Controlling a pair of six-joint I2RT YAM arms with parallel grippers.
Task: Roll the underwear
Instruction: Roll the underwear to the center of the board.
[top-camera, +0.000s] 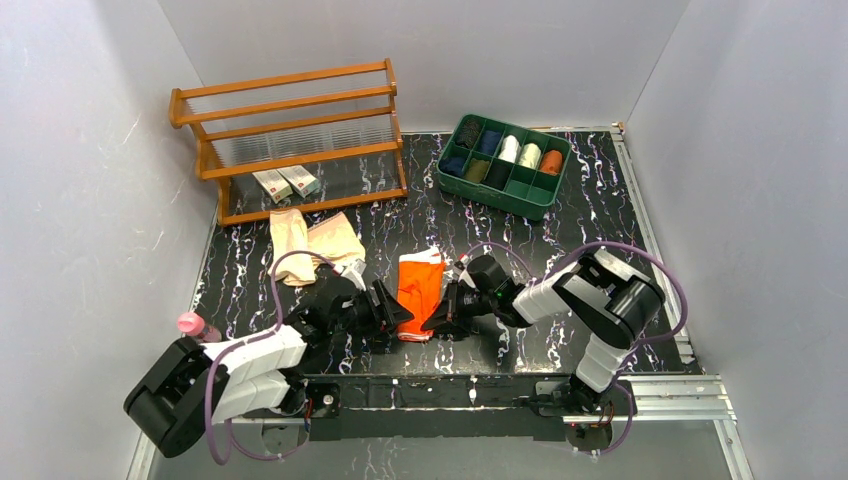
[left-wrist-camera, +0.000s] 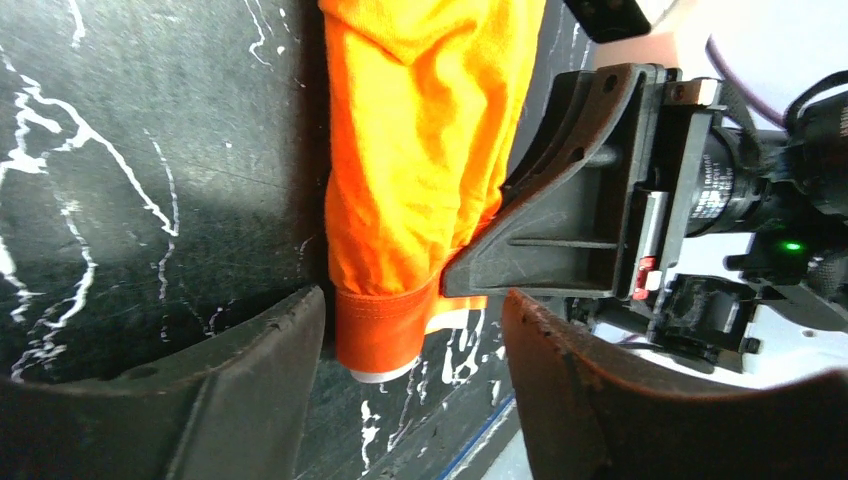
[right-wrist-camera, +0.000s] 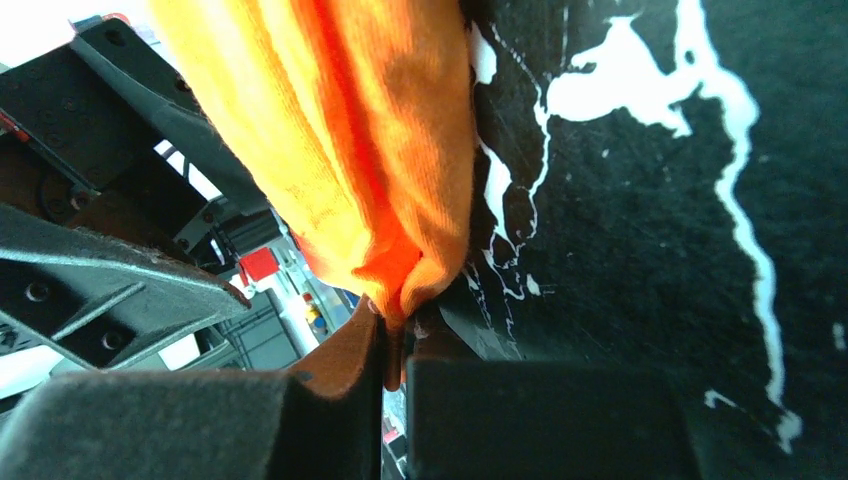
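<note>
Orange underwear (top-camera: 420, 283) lies on the table (top-camera: 560, 230), near the middle of its near edge, between the two arms. It appears folded into a narrow strip, long axis running away from the bases. Tan underwear (top-camera: 312, 240) lies flat, well apart to the far left, by the wooden rack (top-camera: 290, 140), with neither arm on it.

Right end effector (right-wrist-camera: 395, 345): closed, pinching a gathered bit of the orange cloth's edge; the fabric bunches at the pinch. Left end effector (left-wrist-camera: 412, 300): open, jaws standing apart on either side of the white-trimmed hem end, not clamping it.

Handling, my judgement: light, limp knit. It has no stiffness, so it will sag and bunch wherever it is lifted, and a roll will loosen unless kept tight. Probably grippy rather than slick against the pads. Not fragile. The best hold looks like the hem end, where doubled layers and trim give some thickness. Taking both corners there should start the roll straight; a single-point pinch will likely skew the strip.
</note>
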